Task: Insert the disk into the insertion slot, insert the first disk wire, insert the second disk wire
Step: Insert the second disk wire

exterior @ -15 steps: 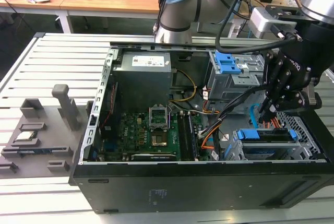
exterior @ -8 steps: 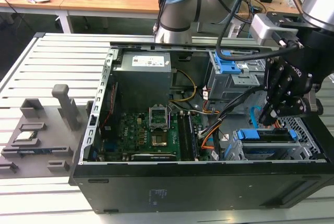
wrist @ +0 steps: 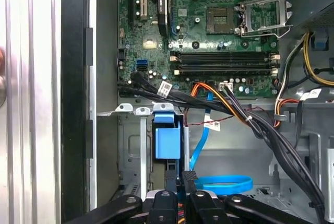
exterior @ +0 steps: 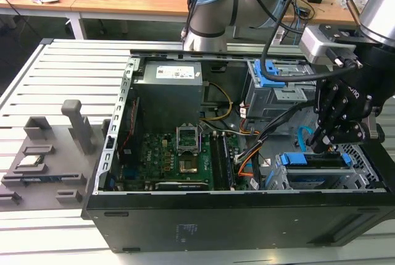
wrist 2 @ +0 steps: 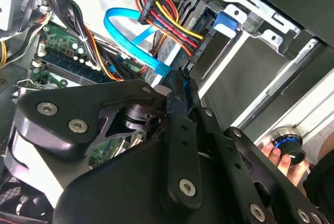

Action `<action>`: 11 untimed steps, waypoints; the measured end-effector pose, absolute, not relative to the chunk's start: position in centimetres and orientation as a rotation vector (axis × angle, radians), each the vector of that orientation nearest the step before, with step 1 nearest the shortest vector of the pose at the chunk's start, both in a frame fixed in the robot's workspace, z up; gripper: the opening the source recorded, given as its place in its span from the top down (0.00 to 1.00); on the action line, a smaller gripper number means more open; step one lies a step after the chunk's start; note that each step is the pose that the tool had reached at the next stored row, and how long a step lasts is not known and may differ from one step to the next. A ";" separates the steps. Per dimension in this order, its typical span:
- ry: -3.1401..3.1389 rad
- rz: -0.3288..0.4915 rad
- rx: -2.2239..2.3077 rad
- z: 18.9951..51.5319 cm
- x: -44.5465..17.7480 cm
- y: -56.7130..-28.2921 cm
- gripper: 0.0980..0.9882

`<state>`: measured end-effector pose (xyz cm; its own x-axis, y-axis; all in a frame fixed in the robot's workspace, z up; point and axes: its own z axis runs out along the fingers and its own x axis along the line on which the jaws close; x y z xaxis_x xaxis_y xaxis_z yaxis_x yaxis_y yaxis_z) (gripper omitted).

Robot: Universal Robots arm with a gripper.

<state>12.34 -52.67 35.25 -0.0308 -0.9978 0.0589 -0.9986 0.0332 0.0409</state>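
- Gripper (exterior: 326,144) hung at the right of the exterior view, low inside the open computer case (exterior: 185,228), just above the insertion slot (exterior: 364,160).
- Fingers (wrist 2: 180,96) were together, pinched on a dark connector (wrist: 189,176) in both wrist views; the multicoloured wire bundle (wrist 2: 167,23) ran to the disk's end.
- Disk (exterior: 311,175) sat in the slot at lower right of the exterior view, its blue carrier tab (wrist: 167,143) showing at lower centre of the first wrist view.
- Blue flat cable (wrist: 224,185) looped close beside the fingers, crowding the room there.
- Black cable bundle (wrist: 250,122) crossed the slot's upper edge.
- Motherboard (wrist: 209,41) lay open, well apart.
- Case stood on the slatted desk (exterior: 62,73).
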 end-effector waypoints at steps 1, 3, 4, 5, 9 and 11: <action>-2.205 0.018 2.137 35.1 12.4 -52.7 0.93; -2.204 0.018 2.138 35.0 12.6 -52.7 0.93; -2.204 0.018 2.138 34.9 12.6 -52.7 0.93; -2.203 0.019 2.138 34.9 12.7 -52.7 0.93; -2.203 0.019 2.139 34.6 12.8 -52.7 0.93; -2.203 0.019 2.139 34.2 12.8 -52.8 0.93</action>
<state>12.84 -52.75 34.24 -0.0281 -0.9978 0.0596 -0.9987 0.0306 0.0409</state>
